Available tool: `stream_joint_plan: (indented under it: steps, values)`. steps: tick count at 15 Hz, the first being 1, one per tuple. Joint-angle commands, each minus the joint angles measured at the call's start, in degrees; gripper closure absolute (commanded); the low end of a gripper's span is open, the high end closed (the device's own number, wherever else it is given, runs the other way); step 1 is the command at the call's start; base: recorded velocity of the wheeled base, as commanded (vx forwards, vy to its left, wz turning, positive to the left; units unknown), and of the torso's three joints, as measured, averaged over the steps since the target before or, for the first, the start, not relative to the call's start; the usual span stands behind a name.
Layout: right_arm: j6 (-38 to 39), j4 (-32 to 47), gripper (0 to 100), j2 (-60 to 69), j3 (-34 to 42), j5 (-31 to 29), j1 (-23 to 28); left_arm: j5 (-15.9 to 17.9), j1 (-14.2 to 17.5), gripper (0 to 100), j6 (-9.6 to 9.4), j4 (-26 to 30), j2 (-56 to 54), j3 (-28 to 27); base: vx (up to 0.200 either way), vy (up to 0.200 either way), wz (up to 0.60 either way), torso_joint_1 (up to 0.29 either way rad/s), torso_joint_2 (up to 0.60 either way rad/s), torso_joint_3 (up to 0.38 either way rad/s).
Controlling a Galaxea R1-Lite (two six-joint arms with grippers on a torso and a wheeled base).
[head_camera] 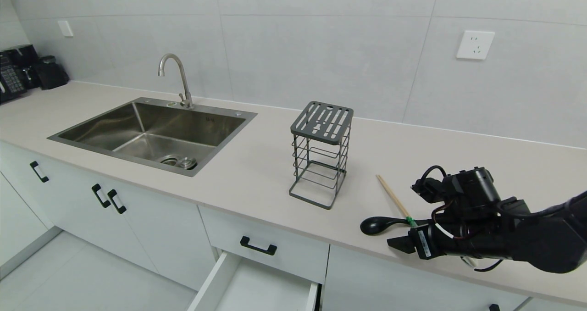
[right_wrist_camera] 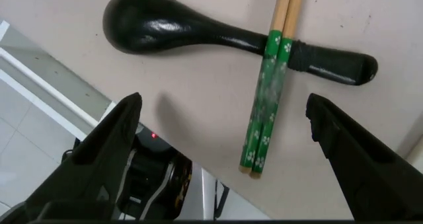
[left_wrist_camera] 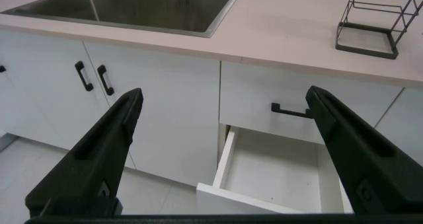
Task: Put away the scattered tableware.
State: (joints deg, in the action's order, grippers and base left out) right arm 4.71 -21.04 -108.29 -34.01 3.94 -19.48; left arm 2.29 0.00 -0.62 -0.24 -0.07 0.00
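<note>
nearest, below the tabletop, a white drawer stands pulled out, its pale bottom showing. the left hand hangs out in front of the cabinet fronts, facing the drawer, with its two black fingers spread wide and gripping nothing.

at the tabletop's front edge on the robot's right, the right arm reaches in low with its hand tilted steeply down. the right hand is released, its fingers wide apart just short of the tableware and touching none of it. a black spoon lies along that edge, bowl toward the drawer side. a pair of wooden chopsticks with green patterned ends lies across the spoon's handle, the green ends nearest the edge and the plain ends pointing toward the wall.

farther in, a dark wire rack with a slotted top stands upright. beyond to the left, a steel sink holds a drain strainer, with a curved faucet behind it.
</note>
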Motion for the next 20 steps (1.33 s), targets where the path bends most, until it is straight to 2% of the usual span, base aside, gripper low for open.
stream_joint_plan:
  steps: [1, 2, 3, 6, 11, 18, 20]
  values:
    - [0.04, -0.23, 0, -0.96, -0.27, 0.02, 0.06, -0.01, 0.0, 0, 0.01, -0.02, 0.07, 0.0, 0.0, 0.0, 0.0, 0.0, 0.0, 0.0]
    - [0.04, -0.32, 0, -1.05, -0.27, 0.02, 0.06, -0.01, 0.0, 0, 0.01, -0.02, 0.07, 0.0, 0.0, 0.0, 0.0, 0.0, 0.0, 0.0]
    - [0.04, -0.32, 100, -1.22, -0.35, 0.02, 0.06, -0.01, 0.0, 0, 0.01, -0.02, 0.07, 0.0, 0.0, 0.0, 0.0, 0.0, 0.0, 0.0]
    - [0.92, -0.32, 100, -1.75, -1.14, -2.36, 0.41, -0.01, 0.0, 0, 0.01, -0.02, 0.07, 0.0, 0.0, 0.0, 0.0, 0.0, 0.0, 0.0]
    - [1.01, -0.4, 100, 1.06, -0.62, -2.79, 1.64, -0.01, 0.0, 0, 0.01, -0.02, 0.07, 0.0, 0.0, 0.0, 0.0, 0.0, 0.0, 0.0]
    - [0.57, -0.4, 100, 15.65, 4.57, -2.71, 4.28, -0.01, 0.0, 0, 0.01, -0.02, 0.07, 0.0, 0.0, 0.0, 0.0, 0.0, 0.0, 0.0]
    - [0.3, -5.24, 100, 20.31, 8.44, -2.71, 3.84, -0.01, 0.0, 0, 0.01, -0.02, 0.07, 0.0, 0.0, 0.0, 0.0, 0.0, 0.0, 0.0]
